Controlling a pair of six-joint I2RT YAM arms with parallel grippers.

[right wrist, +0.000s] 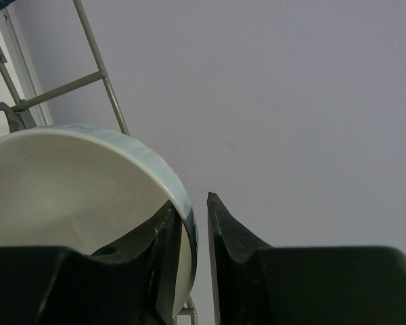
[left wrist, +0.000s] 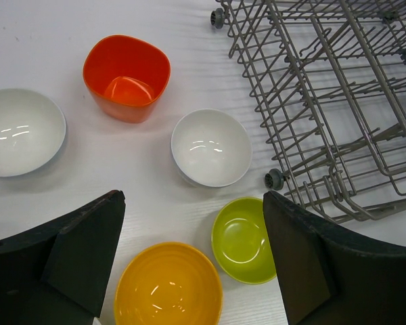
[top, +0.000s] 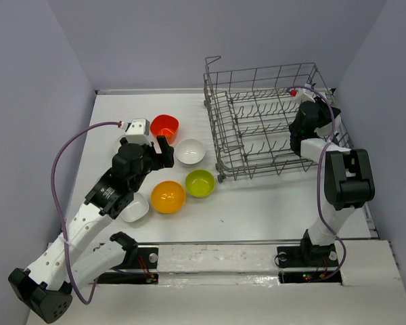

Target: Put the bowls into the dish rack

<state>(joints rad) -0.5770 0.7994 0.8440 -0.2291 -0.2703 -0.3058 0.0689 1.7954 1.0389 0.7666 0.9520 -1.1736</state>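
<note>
The grey wire dish rack (top: 264, 70) stands at the back right. My right gripper (right wrist: 193, 203) is inside it with its jaws slightly open. A white bowl (right wrist: 68, 183) stands on edge with its rim between the fingers. One finger lies inside the bowl and the other stands a small gap off its outer wall. On the table to the left sit a red-orange bowl (left wrist: 126, 78), two white bowls (left wrist: 211, 147) (left wrist: 20, 132), a lime green bowl (left wrist: 243, 240) and an orange-yellow bowl (left wrist: 168, 284). My left gripper (left wrist: 193, 196) hovers open above them, holding nothing.
Another white bowl (top: 134, 208) lies partly under my left arm. The rack's near-left corner has a small wheel (left wrist: 275, 179) close to the lime green bowl. Grey walls enclose the table on three sides.
</note>
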